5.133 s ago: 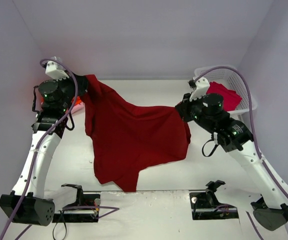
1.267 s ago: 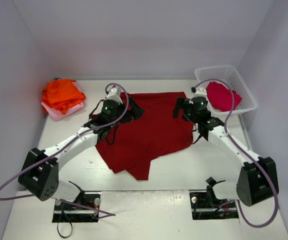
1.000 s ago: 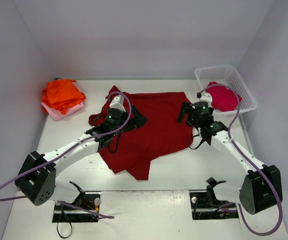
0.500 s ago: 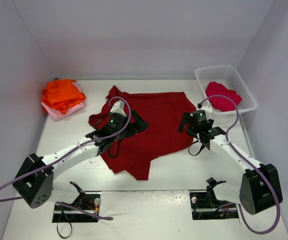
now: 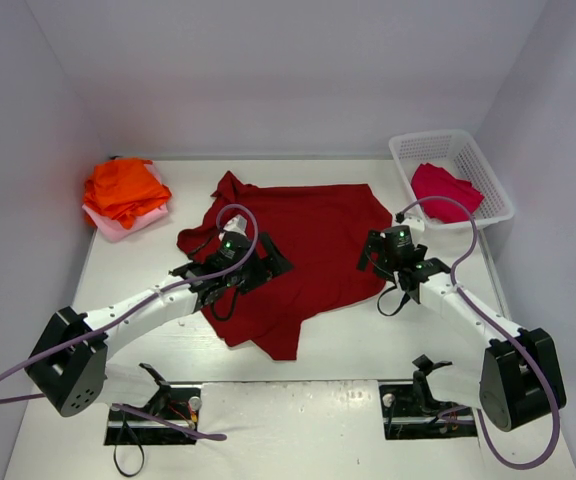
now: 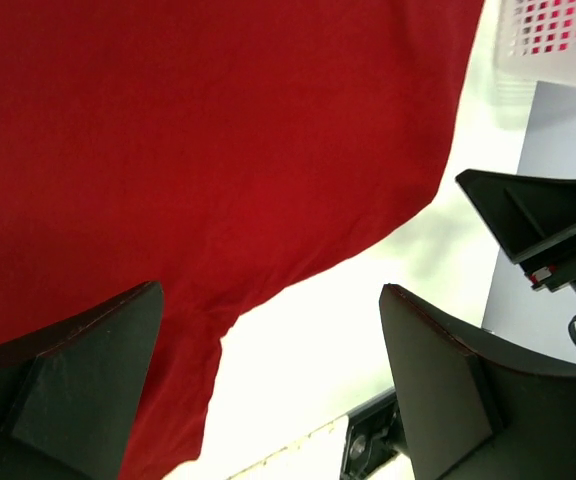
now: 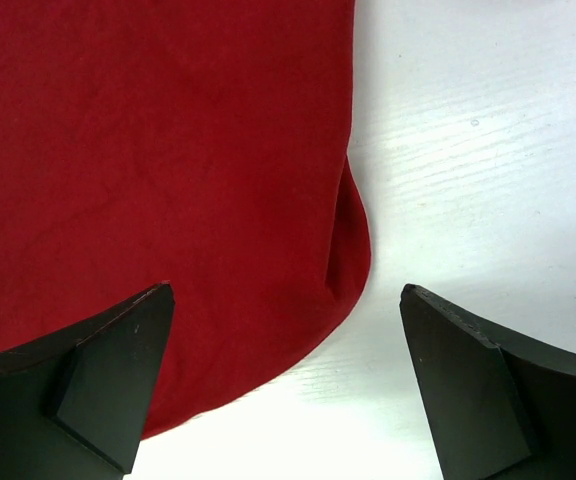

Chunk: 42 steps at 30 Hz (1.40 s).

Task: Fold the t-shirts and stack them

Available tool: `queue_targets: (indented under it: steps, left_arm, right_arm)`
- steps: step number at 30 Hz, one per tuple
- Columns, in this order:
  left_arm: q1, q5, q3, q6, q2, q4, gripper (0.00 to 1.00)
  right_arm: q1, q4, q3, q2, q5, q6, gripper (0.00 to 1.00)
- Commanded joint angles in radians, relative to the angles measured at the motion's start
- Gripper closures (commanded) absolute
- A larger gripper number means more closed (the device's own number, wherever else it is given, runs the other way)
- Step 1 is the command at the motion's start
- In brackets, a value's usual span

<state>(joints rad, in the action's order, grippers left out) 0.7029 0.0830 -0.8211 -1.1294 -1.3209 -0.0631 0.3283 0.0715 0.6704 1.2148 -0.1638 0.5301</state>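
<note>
A large dark red t-shirt (image 5: 313, 235) lies spread on the white table, its lower part rumpled toward the near edge. My left gripper (image 5: 273, 262) hovers open over the shirt's left half; in the left wrist view its jaws (image 6: 268, 288) frame the shirt's hem (image 6: 218, 150) and bare table. My right gripper (image 5: 388, 265) is open above the shirt's right edge, and in its wrist view the jaws (image 7: 286, 289) straddle a rounded corner of red cloth (image 7: 168, 150). Neither holds anything. Folded orange t-shirts (image 5: 123, 188) rest on a pale pink one (image 5: 118, 228) at far left.
A white lattice basket (image 5: 493, 185) at the far right holds a crimson t-shirt (image 5: 446, 190); the basket (image 6: 558, 40) also shows in the left wrist view. Purple cables loop off both arms. Two black mounts (image 5: 153, 410) (image 5: 428, 400) sit at the near edge.
The dark red shirt, held up between both grippers five seconds ago, now lies flat and released. Over the last second the left gripper drew back toward the near edge across the shirt.
</note>
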Motion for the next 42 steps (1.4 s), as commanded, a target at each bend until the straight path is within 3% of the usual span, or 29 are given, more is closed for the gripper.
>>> queue_targets:
  steps: [1,11,23,29,34,42]
  left_arm:
    - [0.012,0.024,0.005,-0.043,0.040,-0.017,0.16]
    - [0.076,0.054,0.102,-0.145,0.071,-0.006,0.16]
    - [0.237,-0.114,0.253,-0.312,0.411,-0.162,0.16]
    - [0.319,-0.147,0.307,-0.378,0.485,-0.256,0.16]
    - [0.343,-0.172,0.326,-0.400,0.442,-0.218,0.16]
    - [0.343,-0.150,0.309,-0.400,0.238,-0.060,0.16]
  right_arm:
    - [0.000,-0.038,0.000,-0.005,-0.006,0.019,0.08]
    - [-0.002,-0.053,0.017,0.034,-0.034,-0.002,0.10]
    - [0.000,-0.099,0.064,0.109,-0.017,-0.012,0.11]
    - [0.000,-0.113,0.063,0.114,-0.006,-0.007,0.12]
    - [0.000,-0.121,0.067,0.118,0.004,-0.002,0.12]
    - [0.000,-0.121,0.061,0.103,0.000,-0.016,0.13]
